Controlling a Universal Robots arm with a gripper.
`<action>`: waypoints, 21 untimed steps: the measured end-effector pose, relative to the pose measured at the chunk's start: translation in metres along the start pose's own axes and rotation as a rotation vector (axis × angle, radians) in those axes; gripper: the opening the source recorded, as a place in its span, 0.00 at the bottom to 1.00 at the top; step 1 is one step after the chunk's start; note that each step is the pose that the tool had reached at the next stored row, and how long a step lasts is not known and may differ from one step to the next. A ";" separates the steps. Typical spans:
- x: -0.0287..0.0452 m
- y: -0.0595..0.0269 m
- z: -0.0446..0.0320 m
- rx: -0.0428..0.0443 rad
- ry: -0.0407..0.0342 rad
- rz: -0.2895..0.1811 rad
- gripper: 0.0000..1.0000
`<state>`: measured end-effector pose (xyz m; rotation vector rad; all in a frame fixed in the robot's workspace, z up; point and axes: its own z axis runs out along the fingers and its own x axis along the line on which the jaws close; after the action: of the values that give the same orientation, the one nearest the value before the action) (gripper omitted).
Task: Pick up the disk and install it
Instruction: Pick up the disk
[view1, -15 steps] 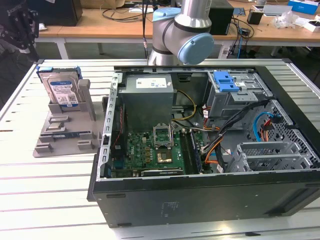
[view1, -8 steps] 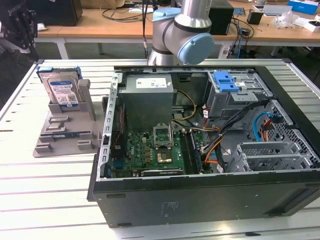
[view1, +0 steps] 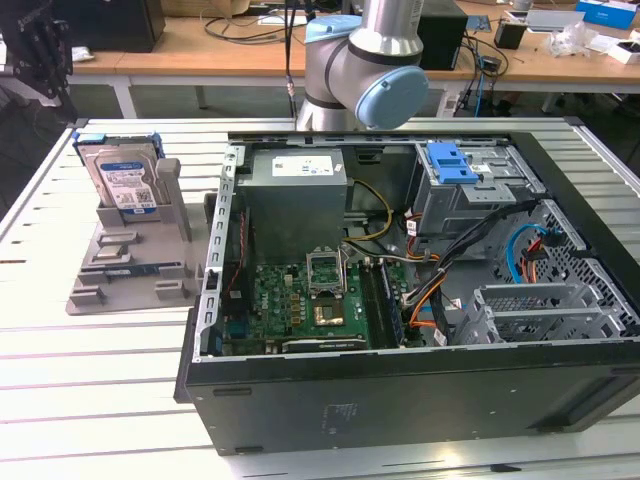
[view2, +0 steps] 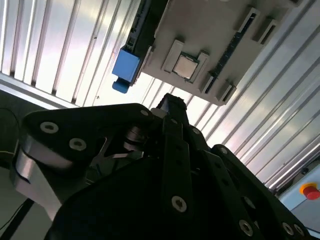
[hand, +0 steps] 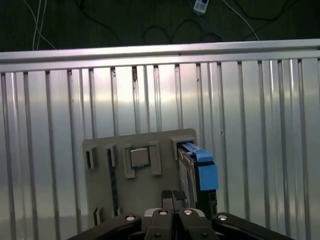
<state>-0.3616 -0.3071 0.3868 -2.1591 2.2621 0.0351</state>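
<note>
I see the gripper (hand: 173, 196) in the first wrist view with its jaws pressed together and nothing between them. It hangs above the disk (view1: 124, 182), not touching it. The disk stands upright in a grey holder (view1: 120, 265) on the slatted table (view1: 90, 370), to the exterior view's left of the open computer case (view1: 400, 390).

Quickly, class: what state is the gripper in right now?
Gripper: shut, holding nothing; the disk sits in the grey stand.
</note>
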 end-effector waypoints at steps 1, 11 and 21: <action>0.0000 0.0000 0.0000 -0.0004 0.0001 -0.013 0.11; 0.0000 0.0000 0.0000 -0.0026 0.0007 -0.097 0.11; 0.0000 0.0000 0.0000 -0.0044 0.0011 -0.170 0.11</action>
<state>-0.3616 -0.3071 0.3868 -2.3453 2.0714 0.0369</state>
